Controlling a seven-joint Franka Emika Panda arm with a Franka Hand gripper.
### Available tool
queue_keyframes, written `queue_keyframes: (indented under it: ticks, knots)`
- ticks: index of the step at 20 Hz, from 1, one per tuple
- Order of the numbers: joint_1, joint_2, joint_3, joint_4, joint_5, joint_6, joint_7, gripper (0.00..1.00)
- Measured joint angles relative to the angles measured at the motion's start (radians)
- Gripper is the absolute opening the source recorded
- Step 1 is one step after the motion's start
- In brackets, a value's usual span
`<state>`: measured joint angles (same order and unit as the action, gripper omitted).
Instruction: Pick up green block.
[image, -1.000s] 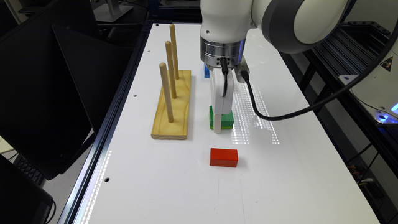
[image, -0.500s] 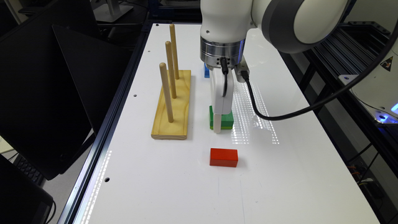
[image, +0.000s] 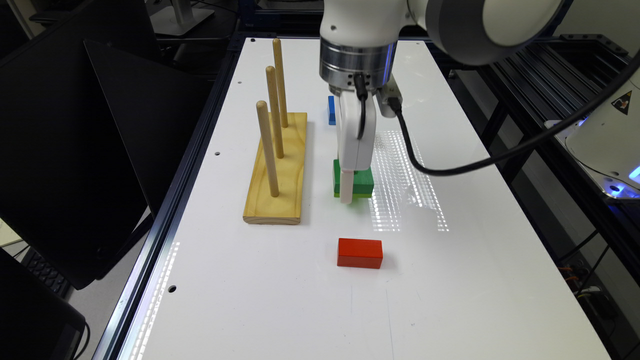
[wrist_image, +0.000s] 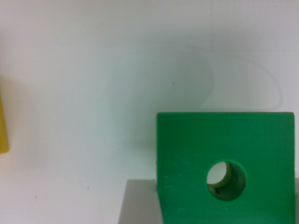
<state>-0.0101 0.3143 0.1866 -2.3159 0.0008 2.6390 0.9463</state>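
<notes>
Now at the lift step: our tool (image: 347, 192) is raising the green block (image: 361, 181).

We hold the arm near-vertical over the middle of the white desk (image: 450, 280), wrist pointing straight down, the tool just above desk level against the block's near side. The tool is clamped on the block; in the wrist view the block (wrist_image: 224, 168) sits close with a grey finger (wrist_image: 138, 203) touching its edge. The block is held level just off the desk, hole up, just beside the wooden peg stand (image: 276, 170); a red block (image: 360, 253) lies nearer, a blue block (image: 331, 110) beyond. Next, we judge, the straight lift goes on.
</notes>
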Motion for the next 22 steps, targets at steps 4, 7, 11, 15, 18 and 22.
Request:
queue_keyframes:
  ticks: [4, 7, 11, 15, 18, 22]
  knots:
    - [0.000, -0.030, 0.001, 0.000, 0.0010, -0.032, 0.000, 0.00]
    - [0.000, -0.035, 0.001, 0.000, 0.0010, -0.037, 0.000, 0.00]
    - [0.000, -0.045, 0.001, -0.001, 0.0014, -0.041, 0.000, 0.00]
    - [0.000, -0.103, 0.004, -0.001, 0.0101, -0.095, 0.000, 0.00]
    - [0.000, -0.159, 0.007, -0.001, 0.0158, -0.152, 0.000, 0.00]
    - [0.000, -0.191, 0.008, -0.001, 0.0189, -0.186, 0.000, 0.00]
